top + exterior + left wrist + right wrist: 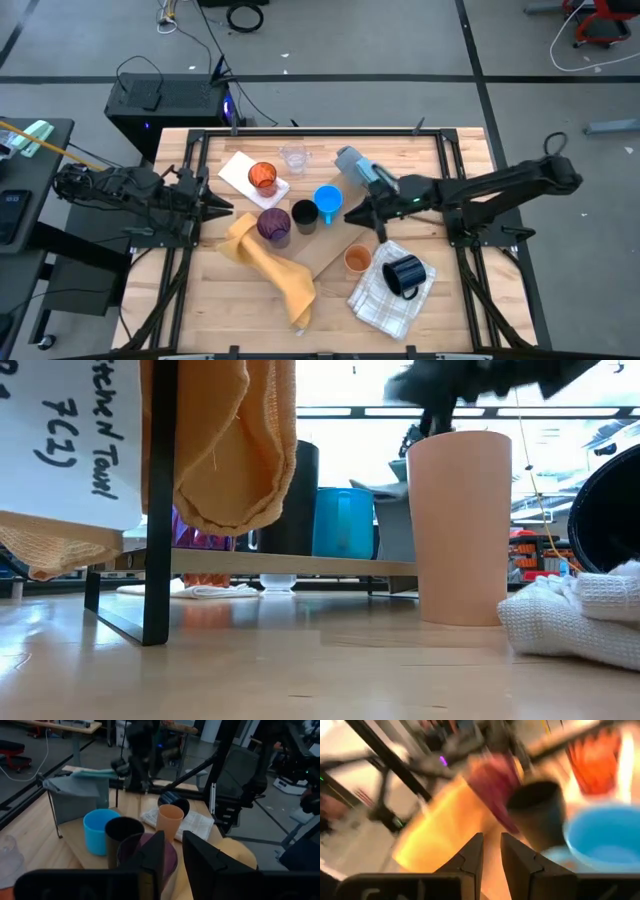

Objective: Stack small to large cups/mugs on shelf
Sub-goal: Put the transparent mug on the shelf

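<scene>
Blurred beyond right gripper (491, 851), narrowly parted, empty; left gripper (172, 851) likewise. Wooden table (460, 300), grey floor.

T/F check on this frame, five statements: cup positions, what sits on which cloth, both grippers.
1. The purple cup, black cup and blue mug stand in a row. True.
2. The dark navy mug sits on the yellow cloth. False: it sits on the white checked towel.
3. The orange cup is stacked inside the black cup. False: it stands alone.
4. The right gripper holds the blue mug. False: it is empty, beside it.
5. The left gripper holds nothing. True.
</scene>
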### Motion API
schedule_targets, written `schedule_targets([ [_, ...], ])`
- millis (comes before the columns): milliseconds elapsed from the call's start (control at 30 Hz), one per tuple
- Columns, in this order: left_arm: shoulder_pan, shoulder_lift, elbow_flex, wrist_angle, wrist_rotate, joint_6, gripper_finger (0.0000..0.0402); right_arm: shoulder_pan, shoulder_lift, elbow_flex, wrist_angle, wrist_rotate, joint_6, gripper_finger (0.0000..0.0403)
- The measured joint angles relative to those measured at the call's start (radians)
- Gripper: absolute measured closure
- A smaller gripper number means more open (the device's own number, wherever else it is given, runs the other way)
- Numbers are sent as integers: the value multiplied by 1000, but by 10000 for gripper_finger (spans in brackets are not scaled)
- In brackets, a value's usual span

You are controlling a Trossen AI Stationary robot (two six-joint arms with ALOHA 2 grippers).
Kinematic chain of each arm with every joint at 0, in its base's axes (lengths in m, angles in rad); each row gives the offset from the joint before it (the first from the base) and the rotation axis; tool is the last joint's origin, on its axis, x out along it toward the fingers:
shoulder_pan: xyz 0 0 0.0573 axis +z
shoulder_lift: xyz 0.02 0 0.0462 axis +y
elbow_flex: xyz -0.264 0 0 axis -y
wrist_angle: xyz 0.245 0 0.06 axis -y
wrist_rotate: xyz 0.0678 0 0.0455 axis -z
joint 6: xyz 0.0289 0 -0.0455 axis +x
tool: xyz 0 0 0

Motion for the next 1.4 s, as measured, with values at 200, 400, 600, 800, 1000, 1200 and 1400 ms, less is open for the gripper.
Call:
schedule_targets([
  [200, 7, 5, 0, 54, -104, 10, 320, 13, -102, 150, -4, 92, -143, 329],
  [400, 89, 90, 7, 192, -180, 91, 322, 14, -86, 415, -219, 151, -246, 330],
  [600, 294, 299, 184, 36, -180, 100, 321, 14, -35, 660, -560, 169, -259, 330],
  [800, 566, 573, 491, -268, -110, 50, 313, 14, -29, 784, -701, 227, -253, 330],
  [1000, 727, 856, 717, -460, 169, 34, 297, 14, -45, 819, -834, 283, -253, 330],
  [1200, 739, 1100, 894, -490, 369, 223, 282, 13, -61, 819, -914, 282, -254, 330],
  [1400, 738, 1261, 1109, -603, 341, 412, 269, 14, -80, 819, -1010, 194, -262, 330],
])
